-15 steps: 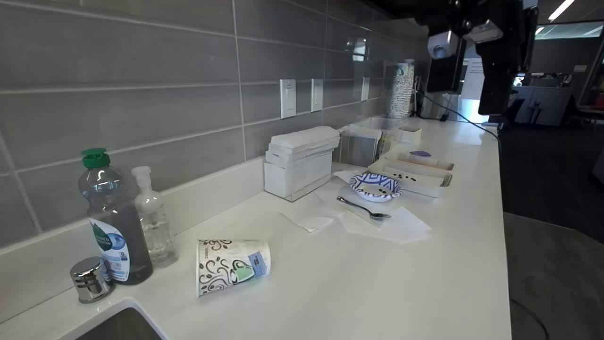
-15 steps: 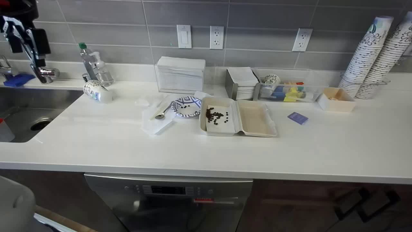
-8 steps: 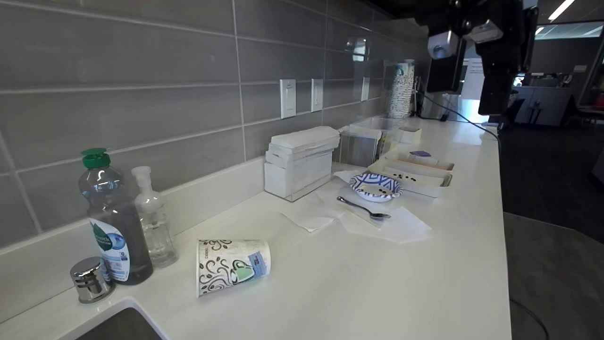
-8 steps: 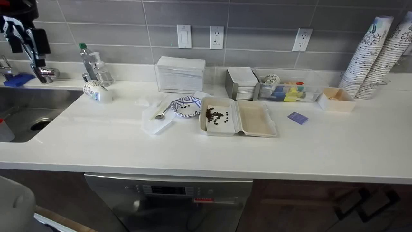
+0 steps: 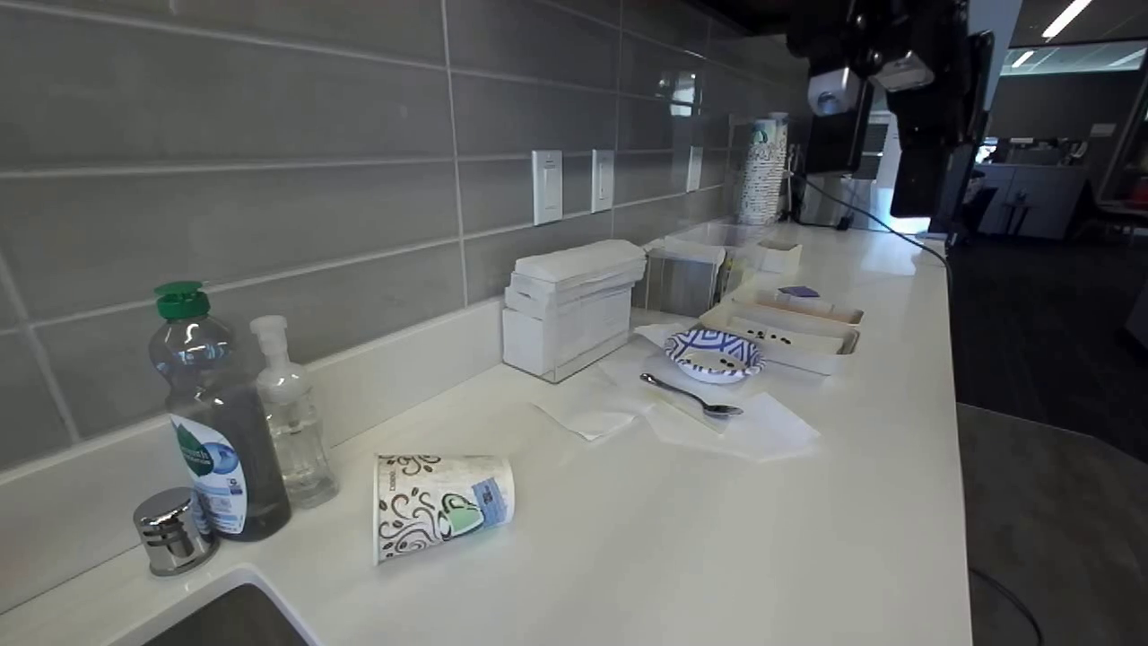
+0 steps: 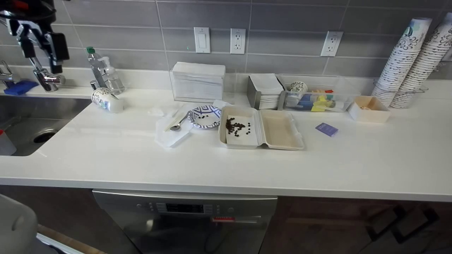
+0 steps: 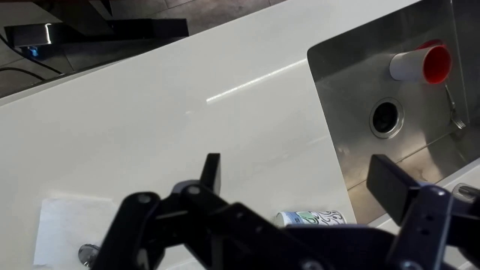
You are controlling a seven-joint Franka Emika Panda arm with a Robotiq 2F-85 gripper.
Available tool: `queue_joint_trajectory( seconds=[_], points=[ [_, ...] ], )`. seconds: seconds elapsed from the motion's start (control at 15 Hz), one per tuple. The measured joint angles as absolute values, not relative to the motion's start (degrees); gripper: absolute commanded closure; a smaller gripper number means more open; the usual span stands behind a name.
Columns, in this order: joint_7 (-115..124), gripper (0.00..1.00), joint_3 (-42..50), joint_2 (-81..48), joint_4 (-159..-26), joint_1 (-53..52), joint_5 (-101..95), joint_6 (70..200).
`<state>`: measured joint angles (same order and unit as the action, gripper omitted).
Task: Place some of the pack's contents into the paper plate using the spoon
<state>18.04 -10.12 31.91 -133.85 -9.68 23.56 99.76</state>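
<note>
The open pack (image 6: 259,123) is a pale clamshell box with dark beans on white paper in one half; it also shows in an exterior view (image 5: 821,361). The paper plate (image 6: 203,110), white with a blue pattern, stands beside it holding a few dark beans (image 6: 203,116); it is in both exterior views (image 5: 708,344). The spoon (image 5: 686,393) lies on napkins beside the plate (image 6: 178,124). In the wrist view only the spoon's bowl (image 7: 88,254) shows; plate and pack are out of view there. My gripper (image 7: 296,155) is open and empty, high above the counter near the sink (image 6: 42,64).
A patterned paper cup (image 5: 444,504) lies on its side near the sink (image 7: 354,90). A soap bottle (image 5: 215,431) and pump bottle (image 5: 294,422) stand by the wall. A napkin holder (image 6: 197,83), a clear bin (image 6: 314,100) and cup stacks (image 6: 402,60) line the back.
My gripper has shifted slightly over the last half second, towards the plate and pack side, staying high and open. The plate, spoon and pack have not moved.
</note>
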Motion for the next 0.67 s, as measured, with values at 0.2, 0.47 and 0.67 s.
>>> queue_joint_trajectory(
  seconds=[0.2,0.47,0.67],
  points=[
    [11.06,0.0,-6.42,29.5,-133.69,-8.15,22.93,99.76],
    [3.59,0.0,-3.31,23.78,-133.06,-5.3,19.12,100.09],
    [0.87,0.0,-2.84,18.72,-131.87,-3.77,15.08,104.71]
  ],
)
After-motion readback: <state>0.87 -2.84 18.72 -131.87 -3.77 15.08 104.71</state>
